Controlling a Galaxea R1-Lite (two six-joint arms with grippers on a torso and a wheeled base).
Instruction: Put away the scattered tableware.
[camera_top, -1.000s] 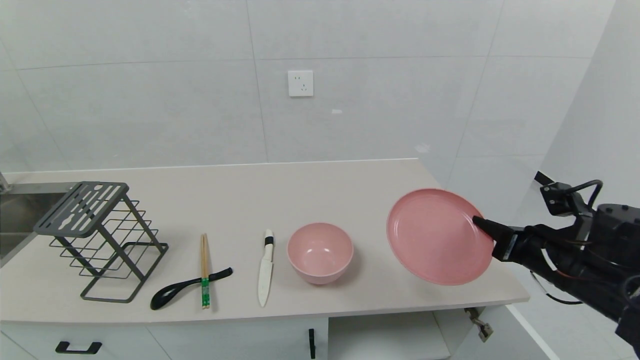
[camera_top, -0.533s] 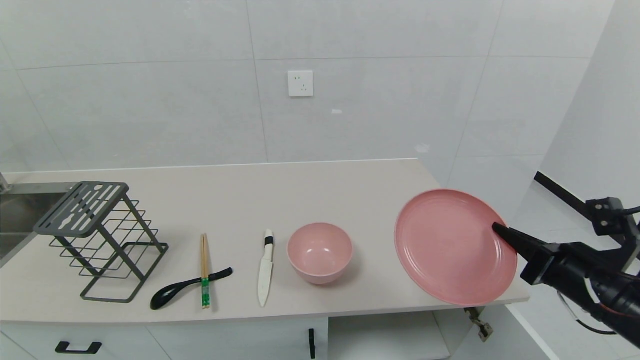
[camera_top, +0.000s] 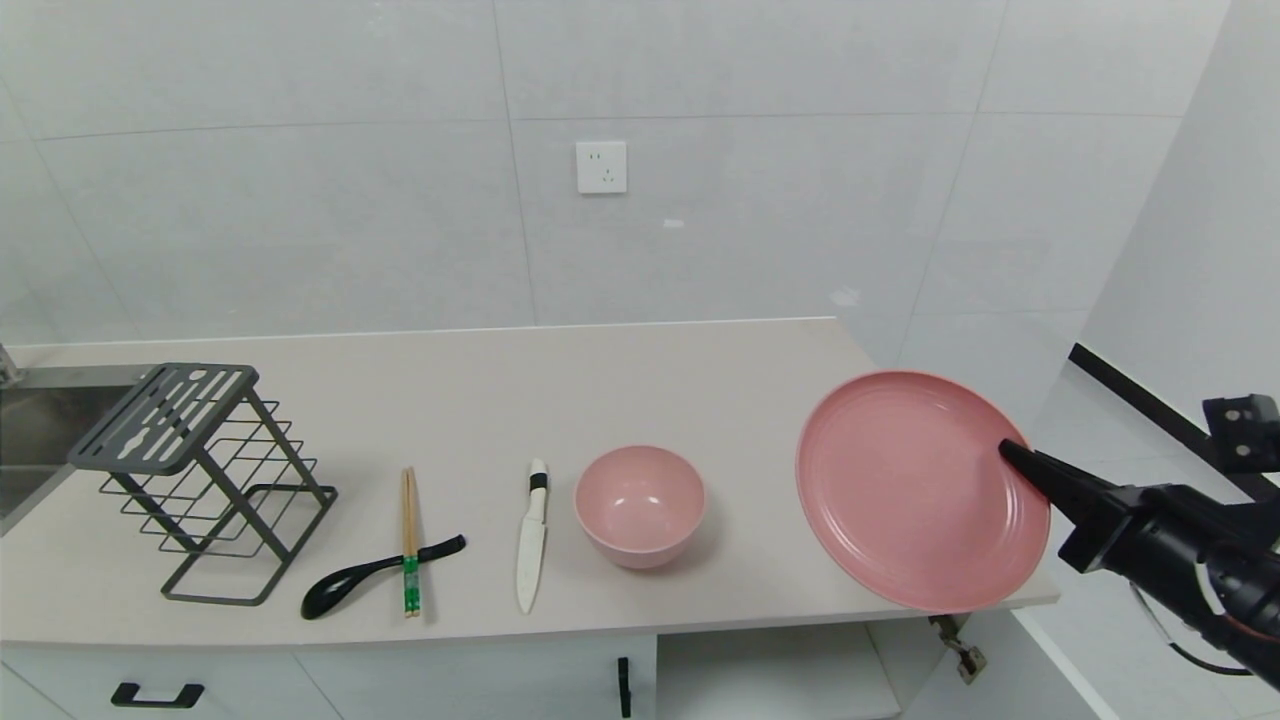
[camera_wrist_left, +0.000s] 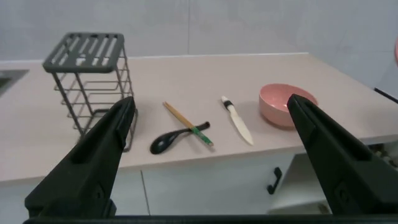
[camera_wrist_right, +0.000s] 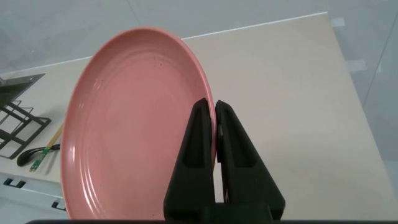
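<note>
1. Left hand (camera_wrist_left: 211, 102): two dark fingers spread well apart, holding nothing, set in front of the bench and facing its front edge.
2. Right hand (camera_top: 1012, 455): fingers closed tight on the right rim of the plate, one finger on each face. In the right wrist view (camera_wrist_right: 214, 115) the rim sits pinched between the two fingertips.
3. Plate (camera_top: 910, 490): pink, round, ringed inside. Held tilted at the right end of the bench, open face turned up and towards the left, lower rim crossing the line of the bench's front edge. Just to the right of the bowl, not touching it.
4. Cupboard fronts under the bench: white, with two black handles (camera_top: 157, 694).
5. Bench (camera_top: 500, 400): pale top. Front row, right to left:
   - Bowl (camera_top: 640, 505): pink, upright, beside the knife.
   - Knife (camera_top: 531, 535): white blade, pale handle with a black band, tip towards the front edge.
   - Chopsticks (camera_top: 409, 540): wooden pair with green ends, lying together across the spoon's handle.
   - Spoon (camera_top: 370, 575): black, its bowl end towards the rack.
6. Rack (camera_top: 190, 470): dark wire frame with a slotted top plate, upright at the left, just left of the spoon.
7. Sink (camera_top: 20, 420): metal, at the far left edge.
8. Wall: white tiles with a white socket (camera_top: 601, 166).
</note>
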